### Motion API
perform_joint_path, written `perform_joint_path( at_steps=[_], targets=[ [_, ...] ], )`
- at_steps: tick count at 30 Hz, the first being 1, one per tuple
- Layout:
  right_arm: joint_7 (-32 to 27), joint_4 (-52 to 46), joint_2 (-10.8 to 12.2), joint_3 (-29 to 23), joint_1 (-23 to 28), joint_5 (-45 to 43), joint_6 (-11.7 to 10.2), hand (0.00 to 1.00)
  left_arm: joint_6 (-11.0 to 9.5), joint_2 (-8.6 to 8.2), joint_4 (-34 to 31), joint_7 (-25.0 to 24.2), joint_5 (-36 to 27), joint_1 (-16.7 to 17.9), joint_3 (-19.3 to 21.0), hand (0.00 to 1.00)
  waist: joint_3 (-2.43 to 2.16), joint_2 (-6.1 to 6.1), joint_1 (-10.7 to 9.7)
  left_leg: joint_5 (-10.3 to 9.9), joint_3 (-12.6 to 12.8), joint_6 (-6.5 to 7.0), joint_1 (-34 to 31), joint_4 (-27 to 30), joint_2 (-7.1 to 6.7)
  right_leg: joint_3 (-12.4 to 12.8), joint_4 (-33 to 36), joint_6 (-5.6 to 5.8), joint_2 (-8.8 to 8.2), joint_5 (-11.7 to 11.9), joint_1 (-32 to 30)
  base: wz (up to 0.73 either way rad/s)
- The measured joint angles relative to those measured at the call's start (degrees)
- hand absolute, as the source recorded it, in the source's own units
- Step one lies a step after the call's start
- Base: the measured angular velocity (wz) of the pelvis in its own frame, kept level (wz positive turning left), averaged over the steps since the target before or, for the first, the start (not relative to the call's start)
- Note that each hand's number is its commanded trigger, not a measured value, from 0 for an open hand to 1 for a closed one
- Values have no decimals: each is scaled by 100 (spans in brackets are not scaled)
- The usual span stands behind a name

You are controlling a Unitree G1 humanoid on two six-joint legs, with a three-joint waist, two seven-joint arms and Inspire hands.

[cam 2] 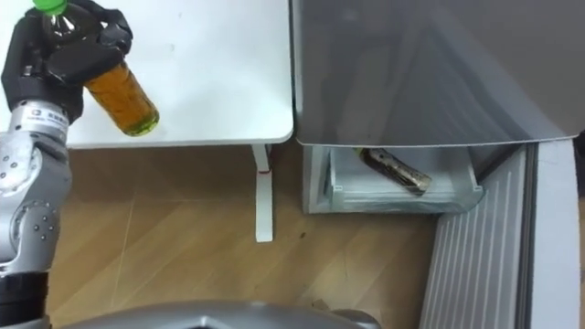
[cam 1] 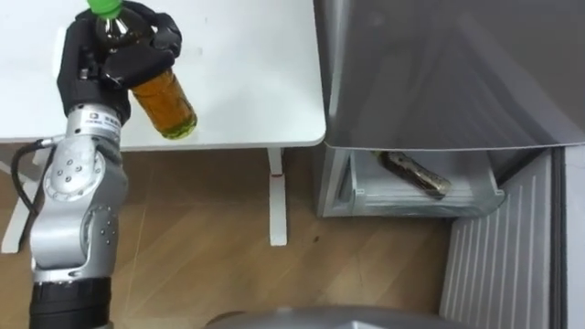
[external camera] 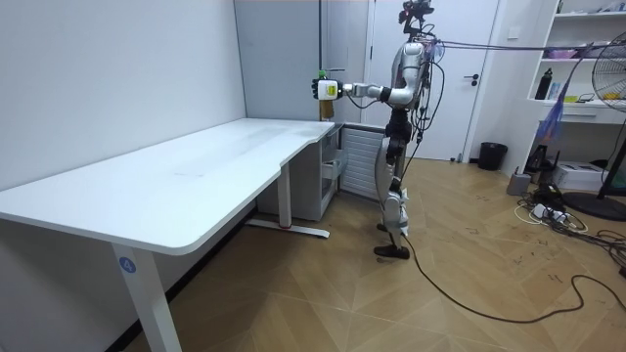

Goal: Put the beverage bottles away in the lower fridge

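Observation:
My left hand (cam 1: 110, 68) is shut on a clear bottle of amber drink (cam 1: 164, 102) with a green cap (cam 1: 104, 6), held up over the corner of the white table (cam 1: 247, 82). In the right eye view the same hand (cam 2: 55, 64) grips the bottle (cam 2: 128, 100). In the room view I stand beside the grey fridge (external camera: 362, 156) with the left arm stretched out, the bottle (external camera: 328, 106) in the hand (external camera: 326, 89) above the table's end. Another bottle (cam 1: 413, 174) lies in the open lower fridge drawer (cam 1: 366, 196).
The fridge top (cam 1: 439, 73) fills the upper right, with its ribbed open door (cam 1: 498, 265) at the lower right. A white table leg (cam 1: 276, 196) stands on the wooden floor between table and fridge.

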Motion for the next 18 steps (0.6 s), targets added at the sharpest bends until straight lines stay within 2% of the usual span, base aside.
perform_joint_path(
  at_steps=[6,11,18],
  targets=[
    [-48,-202,-46,246,-57,79,8,0,72,-48,-21,-102,-511,1,-90,100,25,28,95,0,-85,0,-24,4,-17,-103,-35,0,-12,-4,57,8],
    [-71,-234,-58,343,-58,149,-10,0,73,-58,-56,-306,-537,40,-353,100,23,28,113,0,-159,0,-103,11,-31,-197,-83,0,-21,-2,62,9],
    [-195,-250,-72,547,-101,184,-195,0,71,-67,-56,-717,-543,230,-708,100,31,17,114,0,-278,0,-117,-14,-42,-331,-78,2,-35,-3,85,8]
  ],
)
